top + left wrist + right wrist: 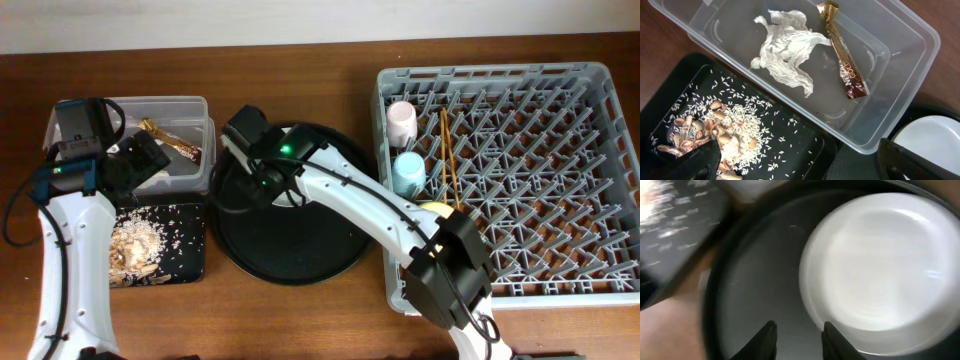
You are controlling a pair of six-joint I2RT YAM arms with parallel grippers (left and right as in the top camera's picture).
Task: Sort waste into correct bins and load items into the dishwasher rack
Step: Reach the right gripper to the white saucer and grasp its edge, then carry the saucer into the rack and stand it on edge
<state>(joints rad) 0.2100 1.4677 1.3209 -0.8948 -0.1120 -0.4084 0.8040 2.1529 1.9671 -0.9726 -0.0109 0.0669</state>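
Presently right pincer (pixel 799 325) gapes empty above plate (pixel 880 265); left pincer (pixel 797 147) wide, empty.

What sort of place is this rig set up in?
Probably a lab mock-up of kitchen clean-up: a dishwasher rack holding cups, a clear box of waste and a black tray of food scraps on a wooden table.

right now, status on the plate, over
Right gripper open, above plate rim, not gripped. Left gripper open, empty, over clear box. Plate on round tray, nothing blocking.
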